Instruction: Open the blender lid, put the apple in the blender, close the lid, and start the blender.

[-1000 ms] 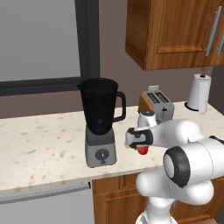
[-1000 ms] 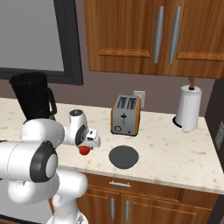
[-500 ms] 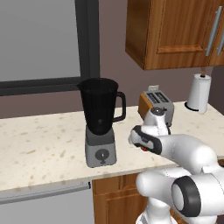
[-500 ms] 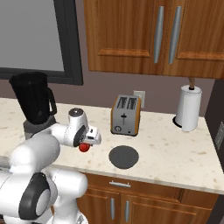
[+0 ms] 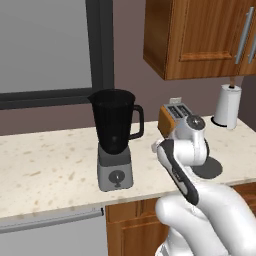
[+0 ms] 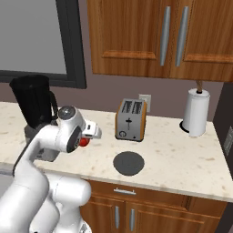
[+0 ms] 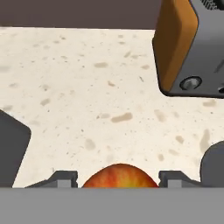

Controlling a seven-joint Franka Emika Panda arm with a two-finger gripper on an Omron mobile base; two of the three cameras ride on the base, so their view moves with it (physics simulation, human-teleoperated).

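The blender (image 5: 115,140) stands on the counter with its dark jar open at the top, and it also appears at the left as the blender (image 6: 34,107). The blender lid (image 6: 129,163) lies flat on the counter in front of the toaster; the hand partly hides this lid (image 5: 210,170) from the other side. My gripper (image 7: 119,180) is shut on the red apple (image 7: 120,175), one fingertip on each side. The apple (image 6: 84,142) hangs a little above the counter, between the blender base and the lid.
An orange-sided toaster (image 6: 131,119) stands behind the lid, close to the hand. A paper towel roll (image 6: 195,111) is at the far right by the wall. Wooden cabinets (image 6: 150,36) hang above. My white forearm (image 5: 177,172) crosses in front of the counter edge.
The hand has lifted the apple slightly off the counter. The arm's elbow and forearm have swung round in front of both base cameras. The blender, lid and toaster have not moved.
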